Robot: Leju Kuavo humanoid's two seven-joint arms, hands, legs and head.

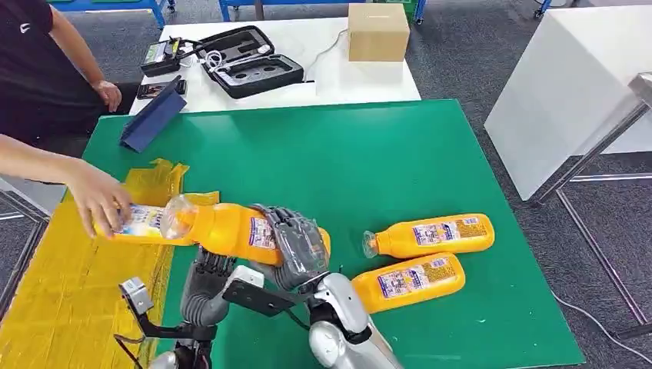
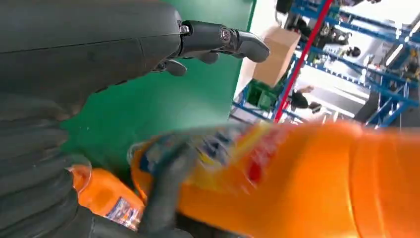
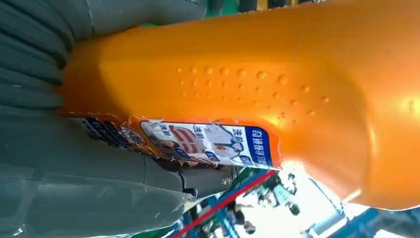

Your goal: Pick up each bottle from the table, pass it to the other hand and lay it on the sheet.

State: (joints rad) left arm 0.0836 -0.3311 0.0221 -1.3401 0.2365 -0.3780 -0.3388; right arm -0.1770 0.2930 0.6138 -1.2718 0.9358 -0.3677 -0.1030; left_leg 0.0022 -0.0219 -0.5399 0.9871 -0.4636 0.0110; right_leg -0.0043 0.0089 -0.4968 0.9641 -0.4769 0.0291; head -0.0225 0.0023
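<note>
My right hand [image 1: 296,246] grips an orange bottle [image 1: 223,229] around its labelled body and holds it level above the near edge of the green table [image 1: 346,161], its clear cap end toward the yellow sheet [image 1: 69,284]. The right wrist view has that bottle [image 3: 257,84] pressed against the palm. My left hand [image 1: 207,273] is just under the bottle with its fingers spread; its thumb [image 2: 223,37] stands away from the bottle [image 2: 307,183]. Two more orange bottles [image 1: 430,234] [image 1: 411,280] lie on the table to my right. A person's hand [image 1: 96,196] holds another bottle [image 1: 138,223] on the sheet.
The person stands at the far left. A blue folder [image 1: 154,115] lies at the green table's far left corner. Behind is a white table with an open black case [image 1: 250,61] and a cardboard box [image 1: 377,31]. A white cabinet [image 1: 569,84] stands to the right.
</note>
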